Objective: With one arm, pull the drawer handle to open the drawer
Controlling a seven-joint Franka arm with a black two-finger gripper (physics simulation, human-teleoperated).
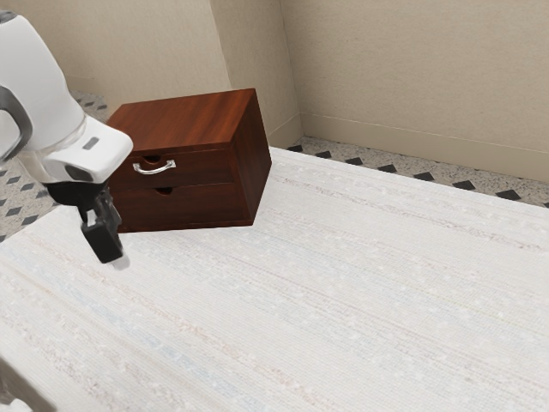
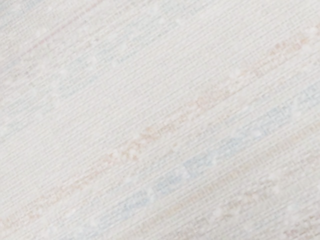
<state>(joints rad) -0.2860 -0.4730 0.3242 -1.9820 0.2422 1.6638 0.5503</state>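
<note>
Our gripper, whose opening we cannot tell, hangs pointing down at the woven tabletop, while the silver drawer handle sits above and just beyond it on the wooden cabinet, so we judge it unready to pull.

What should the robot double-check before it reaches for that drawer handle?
1. Handle visible on the upper drawer: ok.
2. Upper drawer flush with the cabinet, unopened: ok.
3. Gripper at the handle: not ok. It hangs lower, apart from it, above the table.
4. Nothing between gripper and handle: ok.
5. Wrist camera aimed at the handle: not ok. It faces the table.
</note>
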